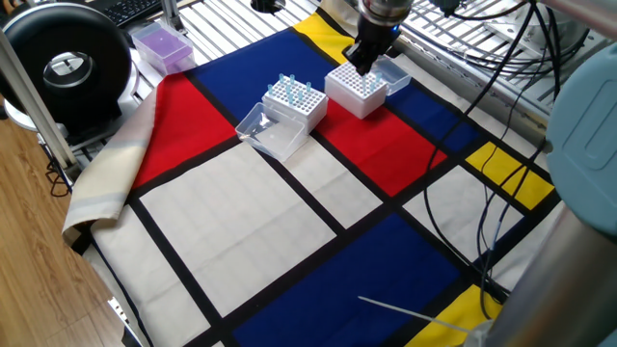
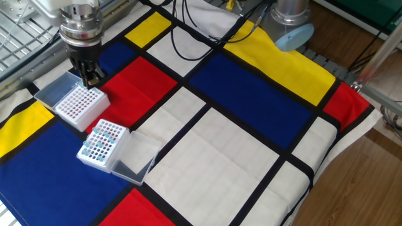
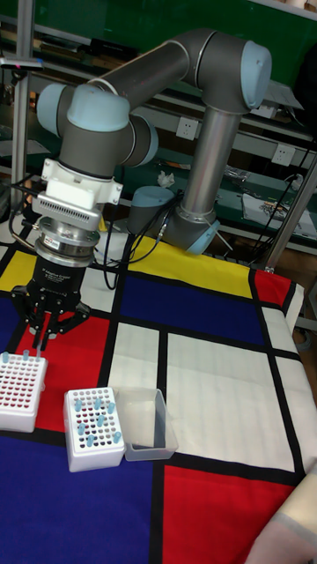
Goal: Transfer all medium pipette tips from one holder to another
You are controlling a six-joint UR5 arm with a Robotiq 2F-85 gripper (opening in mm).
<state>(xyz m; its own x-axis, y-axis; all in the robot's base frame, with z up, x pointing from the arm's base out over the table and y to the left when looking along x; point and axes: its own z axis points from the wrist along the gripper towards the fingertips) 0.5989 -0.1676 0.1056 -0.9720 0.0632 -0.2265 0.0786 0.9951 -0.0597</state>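
Several medium pipette tips (image 1: 292, 88) (image 2: 99, 144) (image 3: 91, 414) stand in the near white holder (image 1: 307, 111) (image 2: 94, 158) (image 3: 97, 451). A second white holder (image 1: 353, 96) (image 2: 74, 107) (image 3: 19, 397) sits beside it, with a few tips along its far edge (image 3: 26, 354). My gripper (image 1: 364, 66) (image 2: 90, 80) (image 3: 41, 339) hangs just above that holder's far corner. Its fingers stand slightly open and I see nothing held between them.
Clear hinged lids lie open beside each holder (image 1: 262, 132) (image 2: 134, 158) (image 3: 145, 425) (image 1: 395, 72) (image 2: 51, 91). A purple box (image 1: 162, 45) and a black round device (image 1: 63, 67) sit at the far left. Black cables (image 1: 482, 193) trail over the cloth on the right.
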